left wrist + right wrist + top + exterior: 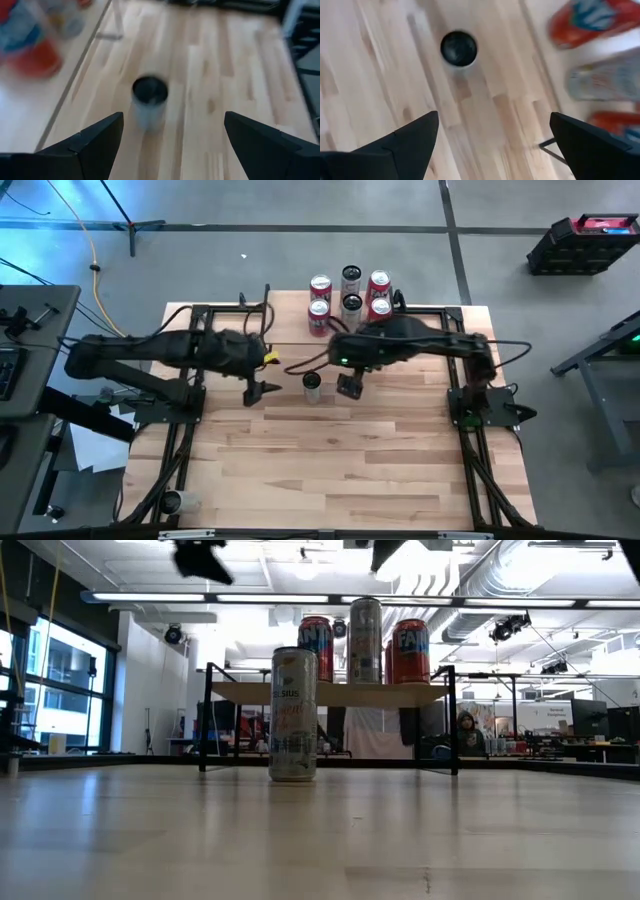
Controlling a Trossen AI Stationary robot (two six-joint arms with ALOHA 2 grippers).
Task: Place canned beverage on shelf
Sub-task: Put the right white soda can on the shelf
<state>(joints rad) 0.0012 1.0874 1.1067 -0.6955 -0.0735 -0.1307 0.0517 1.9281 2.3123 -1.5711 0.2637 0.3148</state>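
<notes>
- On the surface (350,440), in front of the shelf (330,693), I log one canned beverage (312,385): pale, upright, free-standing, touched by neither arm.
- Shelf: light wood top on thin black legs, at the far edge of the surface; I count six cans (349,293) standing on it in the high view, red ones and silver ones.
- Right gripper (349,387): hovering just beside the canned beverage, well above the surface; jaws spread wide, holding nothing.
- Left gripper (257,391): hovering on the can's other side, a little farther off; jaws spread wide, holding nothing.
- Beyond the surface, I see a person (466,733) seated in the room in the low view.
</notes>
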